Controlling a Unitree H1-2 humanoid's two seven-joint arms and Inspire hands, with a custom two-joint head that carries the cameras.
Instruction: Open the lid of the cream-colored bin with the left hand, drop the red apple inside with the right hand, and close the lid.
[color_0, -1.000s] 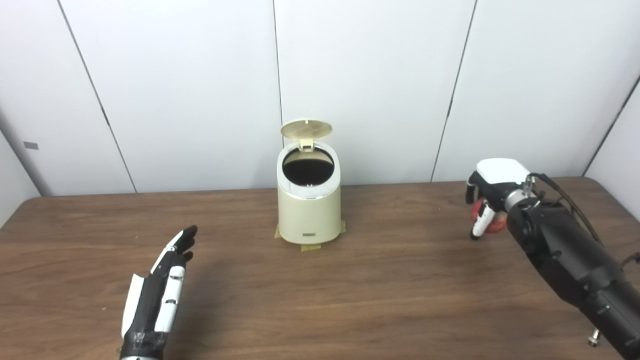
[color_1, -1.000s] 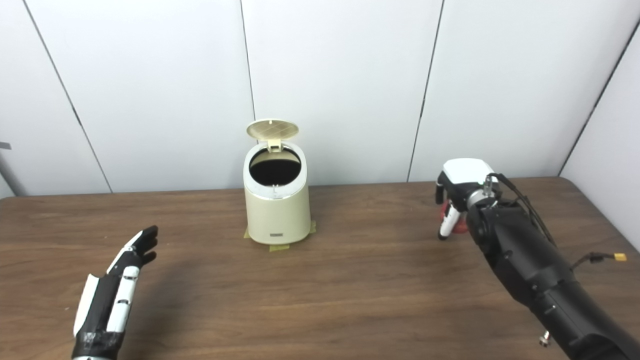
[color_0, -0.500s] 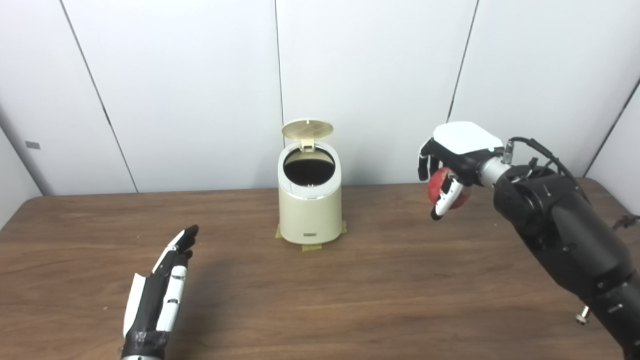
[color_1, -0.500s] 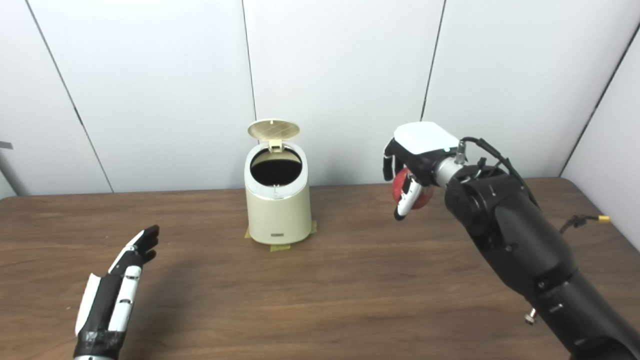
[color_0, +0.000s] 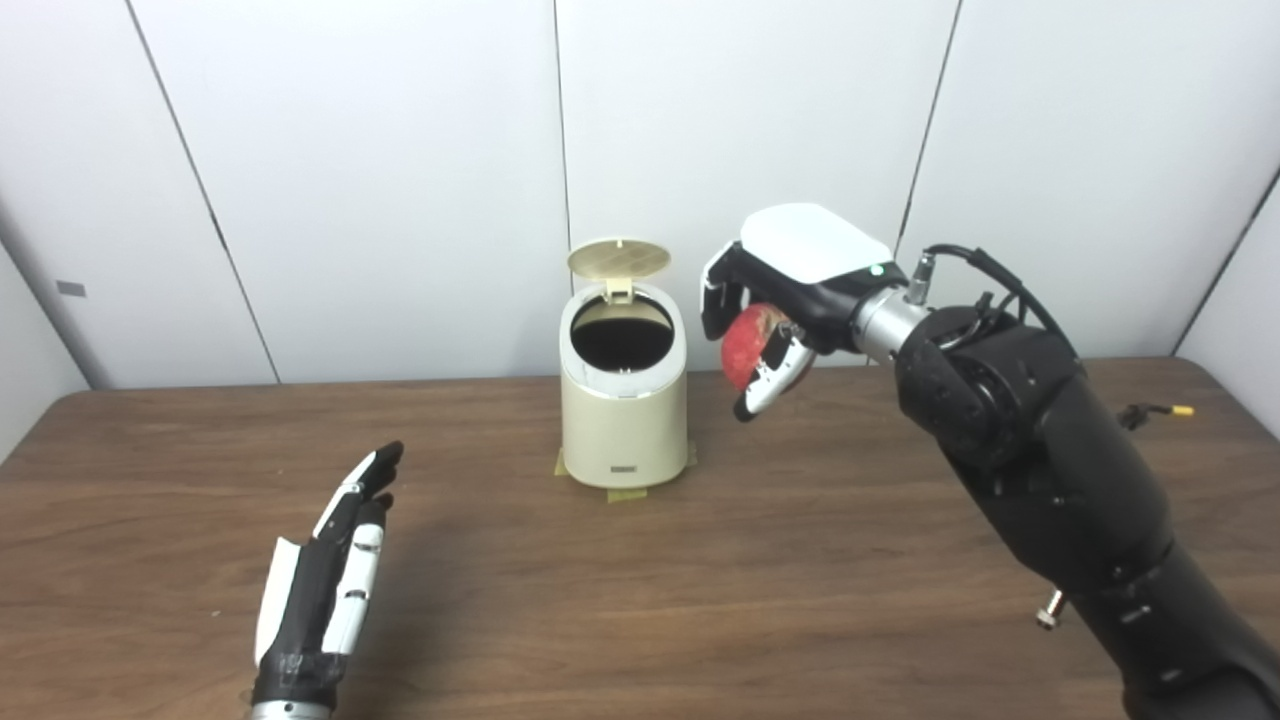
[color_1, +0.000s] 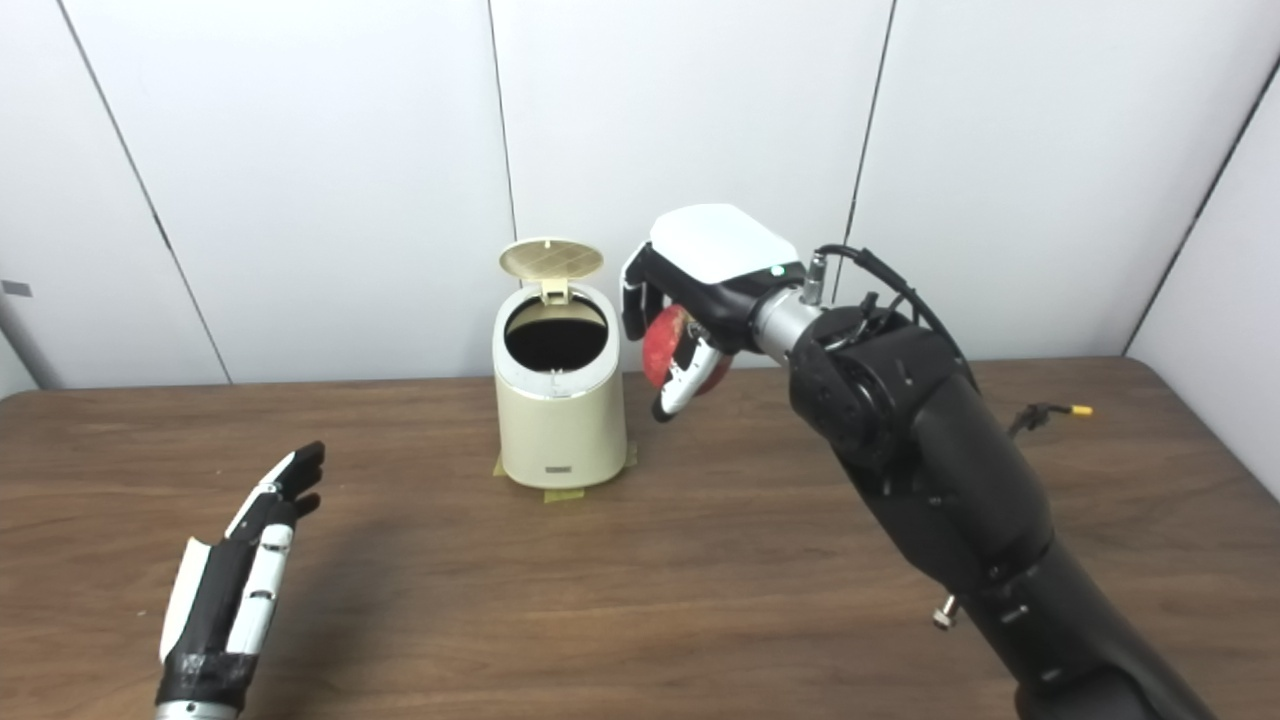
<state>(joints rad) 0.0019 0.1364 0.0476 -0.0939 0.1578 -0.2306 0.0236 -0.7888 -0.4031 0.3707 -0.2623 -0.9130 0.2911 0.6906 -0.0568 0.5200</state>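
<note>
The cream-colored bin (color_0: 622, 420) stands at the back middle of the brown table. Its round lid (color_0: 618, 258) is tipped up at the rear, and the dark opening (color_0: 622, 338) shows. My right hand (color_0: 770, 300) hangs in the air just right of the bin's top, shut on the red apple (color_0: 748, 346), which peeks out under the fingers. My left hand (color_0: 330, 570) hovers low over the table at the front left, open and flat, well away from the bin.
Yellow tape patches (color_0: 626, 492) sit under the bin's base. White wall panels (color_0: 400, 150) rise right behind the table's far edge. A thin cable with a yellow tip (color_0: 1180, 409) trails off my right arm.
My right hand has lifted the apple off the table at the right and carried it leftward and up, close to the bin's open top. The left hand has stayed in place.
</note>
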